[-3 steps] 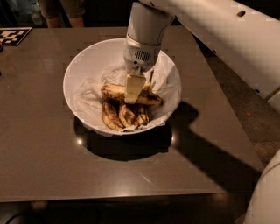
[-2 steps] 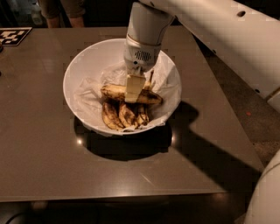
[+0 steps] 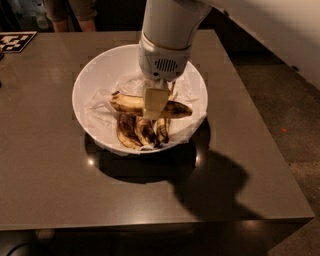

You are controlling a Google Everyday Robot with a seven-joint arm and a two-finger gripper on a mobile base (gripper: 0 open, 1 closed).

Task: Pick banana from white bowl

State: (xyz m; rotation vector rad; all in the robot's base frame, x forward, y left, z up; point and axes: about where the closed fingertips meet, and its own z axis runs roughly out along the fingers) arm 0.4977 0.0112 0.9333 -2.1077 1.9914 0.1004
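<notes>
The white bowl [image 3: 86, 80] stands on the dark table, lined with crumpled white paper [image 3: 101, 111]. The banana [image 3: 127, 103] lies across the bowl's middle, yellow with dark blotches, and its right tip [image 3: 181, 109] points right. My gripper [image 3: 154, 107] reaches straight down into the bowl from my white arm [image 3: 167, 30] and sits at the middle of the banana, covering that part of it. A bunch of shorter, darker bananas [image 3: 140, 131] lies just in front of it, toward the bowl's near rim.
The bowl stands on a dark brown table [image 3: 45, 170] whose right edge drops to the floor [image 3: 285, 100]. A black-and-white marker tag [image 3: 15, 41] lies at the far left corner. A person [image 3: 70, 12] stands behind the table's far edge.
</notes>
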